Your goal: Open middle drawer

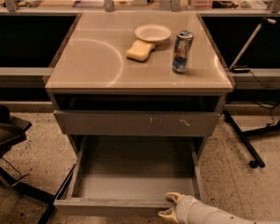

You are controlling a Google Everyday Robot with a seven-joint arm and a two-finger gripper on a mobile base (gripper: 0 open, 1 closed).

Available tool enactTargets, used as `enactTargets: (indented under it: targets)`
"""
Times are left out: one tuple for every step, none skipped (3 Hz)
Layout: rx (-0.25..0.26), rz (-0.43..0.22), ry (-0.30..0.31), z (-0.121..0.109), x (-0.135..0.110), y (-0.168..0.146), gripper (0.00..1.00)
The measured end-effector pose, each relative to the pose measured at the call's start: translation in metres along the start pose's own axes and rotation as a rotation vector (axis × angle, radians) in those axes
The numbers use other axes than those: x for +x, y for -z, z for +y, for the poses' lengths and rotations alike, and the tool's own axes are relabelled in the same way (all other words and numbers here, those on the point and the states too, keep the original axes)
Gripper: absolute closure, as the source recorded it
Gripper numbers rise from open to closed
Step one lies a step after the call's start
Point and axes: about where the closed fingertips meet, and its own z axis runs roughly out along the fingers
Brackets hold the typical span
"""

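The middle drawer (130, 171) stands pulled far out at the bottom of the grey cabinet, showing a plain grey box interior with nothing in it. Its flat front (107, 207) lies near the lower edge of the view. My gripper (170, 206) comes in from the lower right on a pale arm. It sits at the right part of the drawer's front, with one finger (173, 198) over the rim on the inside and the other on the outer face, shut on the front.
Above the drawer is a closed grey front with white scratch marks (135, 123). The cabinet top (88, 59) holds a white bowl (152, 32), a yellow sponge (140, 50) and a can (182, 52). A dark chair base (9, 139) stands left and black stand legs (245, 139) right.
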Motion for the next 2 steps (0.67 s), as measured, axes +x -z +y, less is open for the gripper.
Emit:
enactTargets:
  targets:
    - [0.000,0.000,0.000,0.0000,0.0000,0.0000,0.81]
    - [0.000,0.000,0.000,0.0000,0.0000,0.0000,0.58]
